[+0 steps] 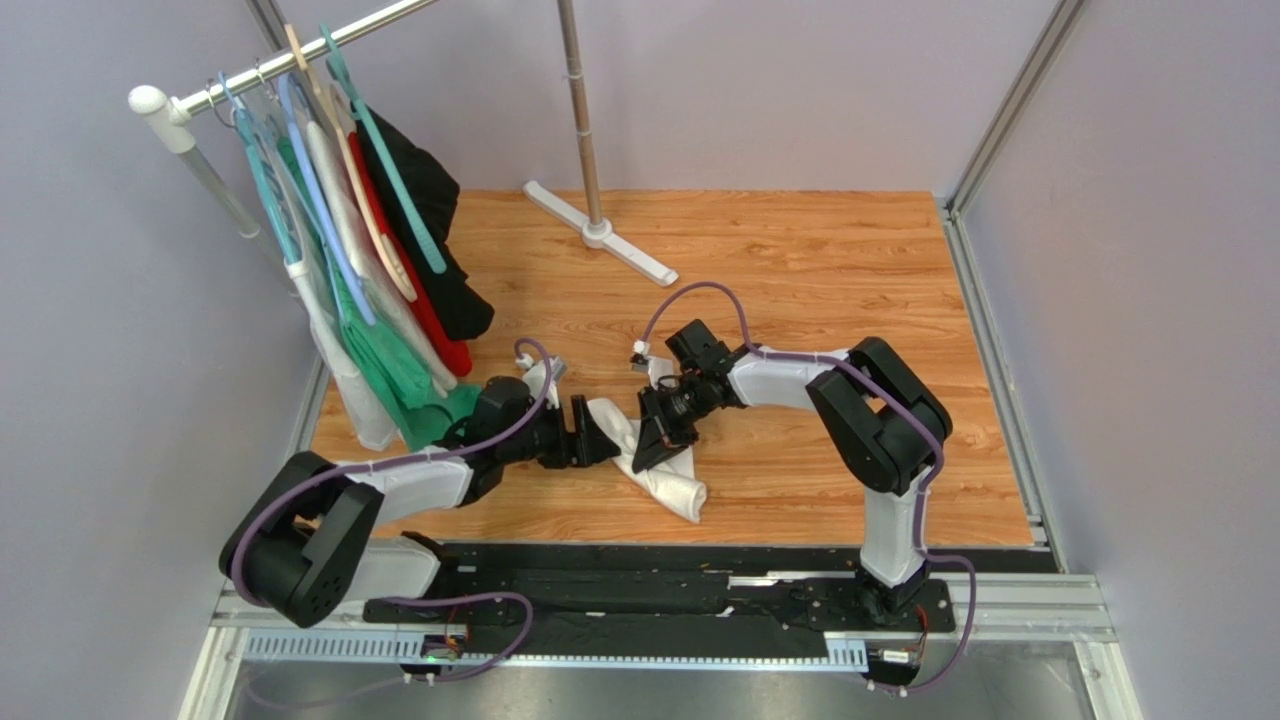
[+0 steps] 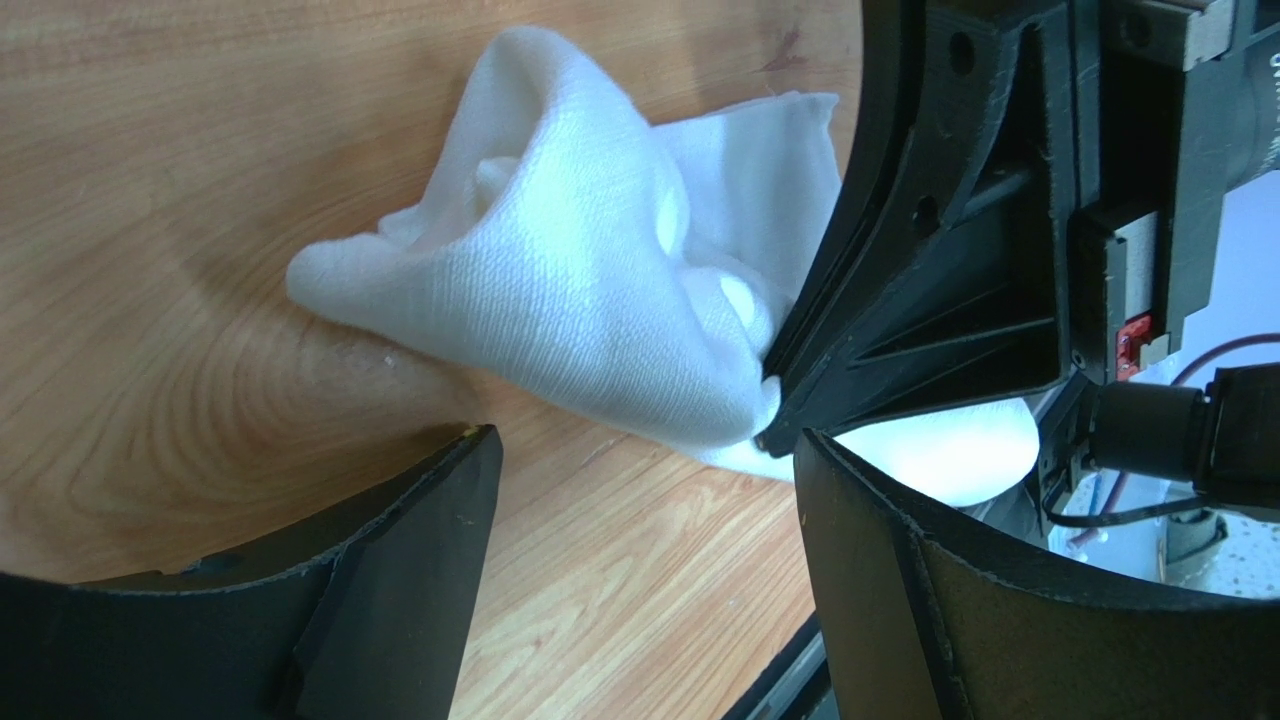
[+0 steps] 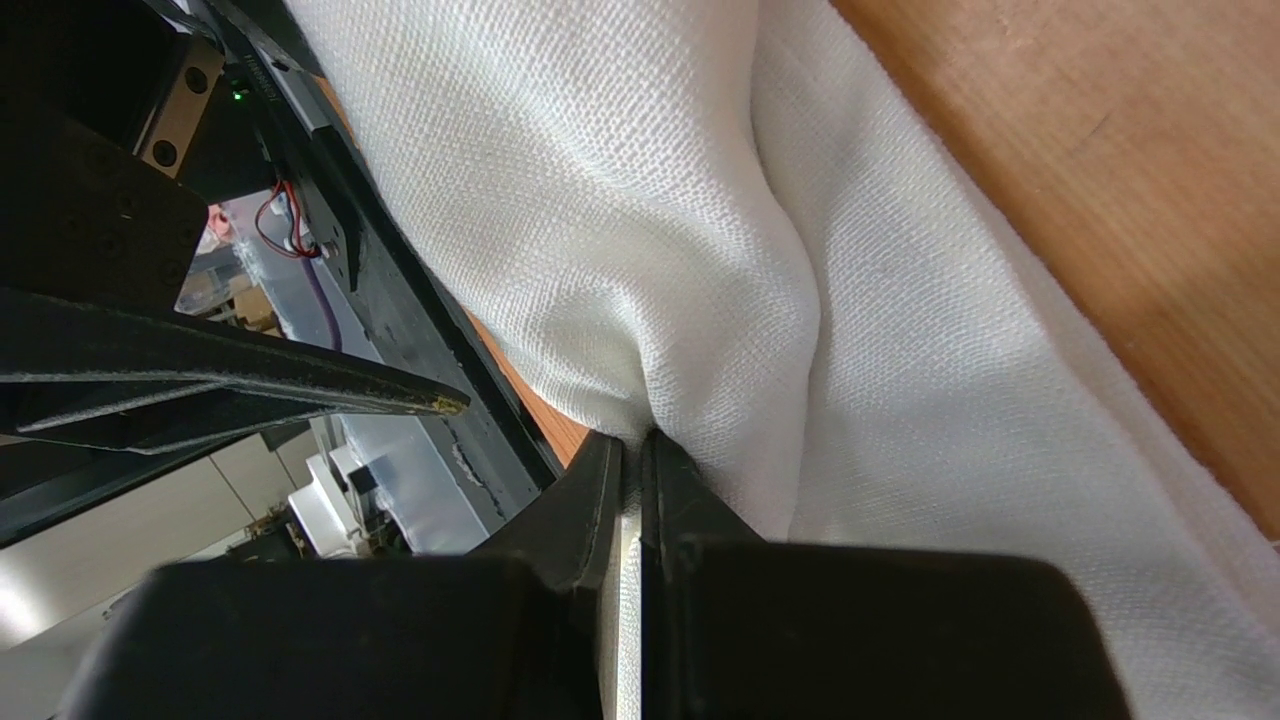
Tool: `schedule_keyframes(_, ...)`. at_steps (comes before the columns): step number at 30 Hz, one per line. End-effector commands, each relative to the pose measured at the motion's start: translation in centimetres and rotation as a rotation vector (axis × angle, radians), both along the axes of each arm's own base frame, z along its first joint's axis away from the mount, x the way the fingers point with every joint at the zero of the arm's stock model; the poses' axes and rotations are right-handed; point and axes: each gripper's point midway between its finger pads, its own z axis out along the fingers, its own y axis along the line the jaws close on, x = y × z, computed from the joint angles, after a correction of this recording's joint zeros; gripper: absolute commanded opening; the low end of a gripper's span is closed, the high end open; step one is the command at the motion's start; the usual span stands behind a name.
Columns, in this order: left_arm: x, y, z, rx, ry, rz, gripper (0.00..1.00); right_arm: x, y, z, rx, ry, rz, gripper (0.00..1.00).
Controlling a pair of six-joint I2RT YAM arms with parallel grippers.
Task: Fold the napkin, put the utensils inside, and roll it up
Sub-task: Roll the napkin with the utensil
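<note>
Near the front middle of the tabletop, the napkin lies crumpled in a loose heap. The right gripper has its jaws clenched on a fold of the cloth. The left gripper sits just beside the heap, jaws spread wide and grasping nothing.

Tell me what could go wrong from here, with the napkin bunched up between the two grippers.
1. The right gripper pinches only a small fold of the crumpled napkin; pulling may drag the whole heap, or the fold may slip out, rather than spreading it flat.
2. The open left gripper sits very close to the right gripper's fingers; closing there might knock them or catch several layers at once.
</note>
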Motion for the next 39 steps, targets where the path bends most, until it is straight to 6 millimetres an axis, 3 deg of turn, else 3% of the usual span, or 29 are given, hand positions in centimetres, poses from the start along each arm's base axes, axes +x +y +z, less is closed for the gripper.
schedule_keyframes(1,1.9,-1.3,2.0,-0.062,-0.09,0.0,0.8,1.2,-1.0,-2.5,-0.065,-0.03,-0.016,0.0)
schedule_keyframes(7,2.4,-1.9,1.6,-0.081,-0.078,0.001,0.79,1.2,-1.5,-2.9,-0.076,-0.033,-0.021,0.0)
schedule_keyframes(17,2.4,-0.9,-1.2,-0.038,-0.008,0.088,0.74,1.1,-1.8,-2.9,-0.071,-0.039,-0.026,0.0)
schedule_keyframes(20,2.4,-1.0,-1.9,-0.01,0.014,0.093,0.68,1.2,-1.9,-2.6,-0.069,-0.05,-0.031,0.0)
schedule_keyframes(24,2.6,-0.9,-2.4,0.03,0.032,0.104,0.45,1.1,-2.0,-1.9,-0.072,-0.067,-0.028,0.09)
schedule_keyframes(25,2.7,-0.7,-2.6,0.047,0.034,0.113,0.43,1.3,-2.0,-1.5,-0.069,-0.075,-0.029,0.18)
schedule_keyframes(26,2.7,-0.5,-2.6,0.062,0.041,0.117,0.38,1.2,-2.1,-0.9,-0.065,-0.09,-0.024,0.21)
schedule_keyframes(31,2.6,0.0,-2.0,0.104,0.052,0.124,0.33,1.7,-2.6,2.2,-0.072,-0.18,-0.033,0.41)
schedule_keyframes(32,2.9,-0.1,-1.7,0.108,0.045,0.121,0.32,1.5,-2.7,3.7,-0.066,-0.212,-0.029,0.42)
schedule_keyframes(36,2.5,0.1,-1.4,0.137,0.067,0.106,0.3,1.4,-2.8,6.1,-0.123,-0.364,-0.037,0.49)
schedule_keyframes(39,2.2,0.1,-1.4,0.136,0.081,0.099,0.3,0.2,-1.6,7.5,-0.164,-0.495,-0.037,0.51)
